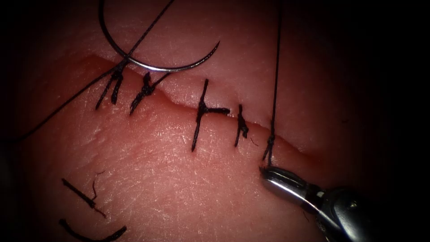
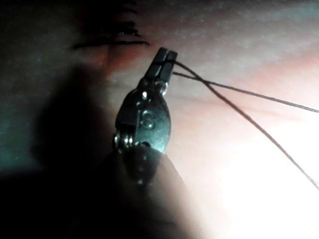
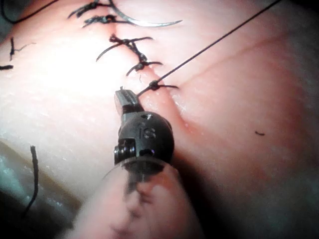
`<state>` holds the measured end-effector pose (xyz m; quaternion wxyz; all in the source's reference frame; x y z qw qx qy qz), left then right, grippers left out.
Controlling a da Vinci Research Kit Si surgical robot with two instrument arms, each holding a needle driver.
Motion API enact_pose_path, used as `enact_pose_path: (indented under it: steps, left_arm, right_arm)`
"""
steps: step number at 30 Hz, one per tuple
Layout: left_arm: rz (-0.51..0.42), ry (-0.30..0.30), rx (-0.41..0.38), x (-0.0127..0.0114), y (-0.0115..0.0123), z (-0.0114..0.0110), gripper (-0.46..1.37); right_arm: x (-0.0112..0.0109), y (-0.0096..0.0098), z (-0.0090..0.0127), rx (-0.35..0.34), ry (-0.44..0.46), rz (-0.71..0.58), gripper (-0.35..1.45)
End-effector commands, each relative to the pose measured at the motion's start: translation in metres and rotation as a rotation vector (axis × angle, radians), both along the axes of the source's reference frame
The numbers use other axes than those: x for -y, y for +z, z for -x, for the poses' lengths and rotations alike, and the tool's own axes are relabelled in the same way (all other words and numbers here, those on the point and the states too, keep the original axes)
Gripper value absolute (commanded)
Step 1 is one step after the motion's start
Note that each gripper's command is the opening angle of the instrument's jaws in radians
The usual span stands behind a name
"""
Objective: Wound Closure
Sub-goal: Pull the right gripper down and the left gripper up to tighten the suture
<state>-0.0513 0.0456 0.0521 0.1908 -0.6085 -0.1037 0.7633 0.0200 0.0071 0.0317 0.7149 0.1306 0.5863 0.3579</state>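
Steel right tool pinches short thread tail just below rightmost knot; left tool clamped on thread. Needle lies free on tissue, above cut, left end. Thread thin, limp, likely slippery: grip near knot. Needle stiff: grip mid-curve
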Motion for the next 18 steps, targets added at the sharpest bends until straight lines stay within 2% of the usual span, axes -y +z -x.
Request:
enact_pose_path:
  steps: [1,18]
  left_arm:
    - [0.000,-0.002,-0.001,-0.0001,0.0001,0.0000,-0.35]
    - [-0.011,0.004,0.004,0.0003,-0.0006,0.0000,-0.35]
  right_arm:
    - [0.0000,-0.0001,0.0000,0.001,0.001,0.002,-0.35]
    - [-0.0002,0.0001,-0.0006,0.005,-0.014,-0.009,-0.35]
